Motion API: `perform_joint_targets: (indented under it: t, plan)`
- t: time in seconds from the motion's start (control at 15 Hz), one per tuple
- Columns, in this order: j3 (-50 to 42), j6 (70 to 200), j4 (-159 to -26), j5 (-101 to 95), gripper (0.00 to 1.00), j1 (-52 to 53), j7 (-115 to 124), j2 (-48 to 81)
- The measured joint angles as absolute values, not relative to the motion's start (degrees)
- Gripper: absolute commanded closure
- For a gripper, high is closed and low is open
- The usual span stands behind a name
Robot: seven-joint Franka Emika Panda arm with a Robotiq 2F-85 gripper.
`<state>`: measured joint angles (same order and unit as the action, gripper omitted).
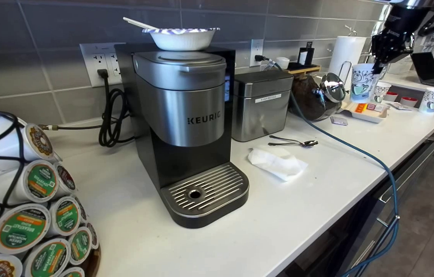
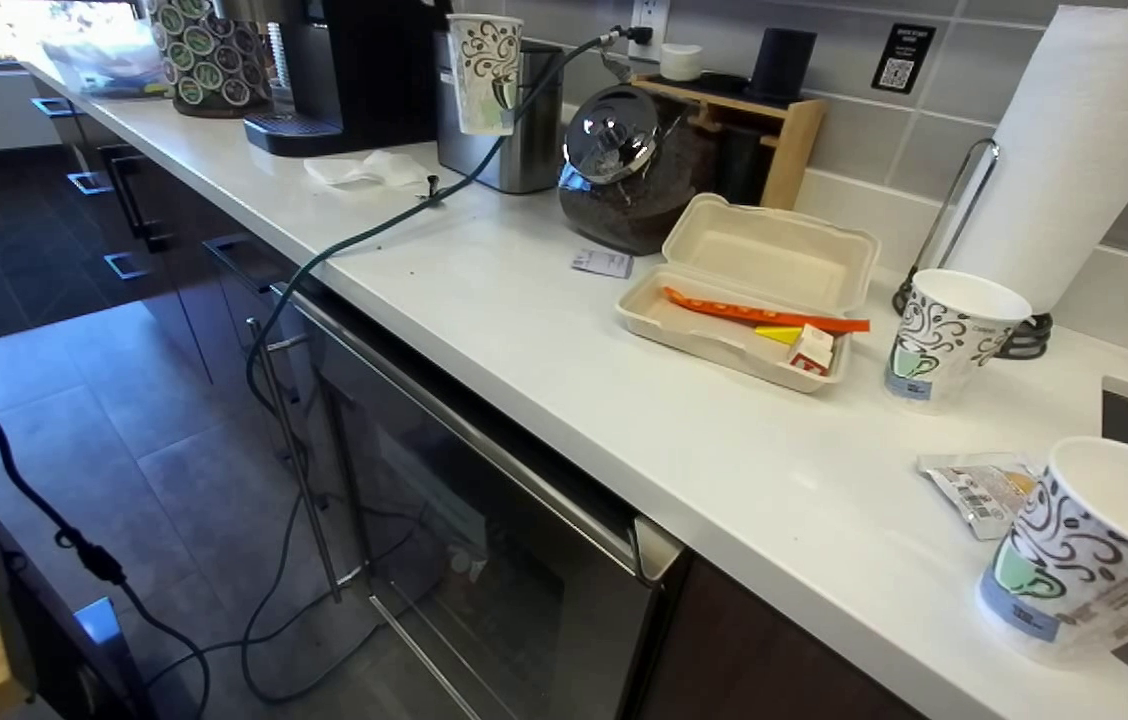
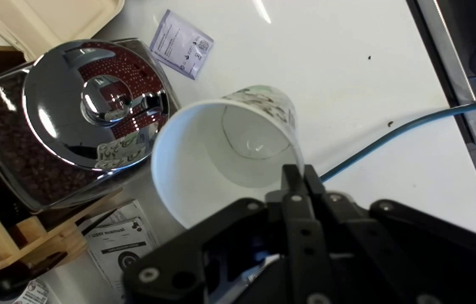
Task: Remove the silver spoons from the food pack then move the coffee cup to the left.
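My gripper (image 1: pixel 378 69) is shut on the rim of a patterned paper coffee cup (image 1: pixel 361 84). In the wrist view the fingertips (image 3: pixel 303 174) pinch the wall of the cup (image 3: pixel 238 147), one finger inside and one outside. The cup hangs above the counter; in an exterior view the cup (image 2: pixel 486 80) appears in front of the steel box. The silver spoons (image 1: pixel 293 142) lie on the counter beside that box, small and dark in an exterior view (image 2: pixel 432 190). The open food pack (image 2: pixel 714 343) holds an orange strip and small packets; its corner shows in the wrist view (image 3: pixel 52 21).
A glass jar with a chrome lid (image 3: pixel 94 105) stands close to the held cup. A blue cable (image 1: pixel 359 150) crosses the counter. The coffee machine (image 1: pixel 186 111), steel box (image 1: pixel 263 107), napkin (image 1: pixel 276 161), sachet (image 2: pixel 602 263) and two more cups (image 2: pixel 954 340) (image 2: pixel 1089 560) stand or lie around.
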<state>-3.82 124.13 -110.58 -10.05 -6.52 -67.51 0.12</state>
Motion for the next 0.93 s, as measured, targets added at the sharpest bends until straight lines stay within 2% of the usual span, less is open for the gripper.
perform_joint_targets:
  t: [0.93]
  plan:
    - [0.05,124.96,-88.53,-4.33,0.99,-6.75,-84.86,21.28]
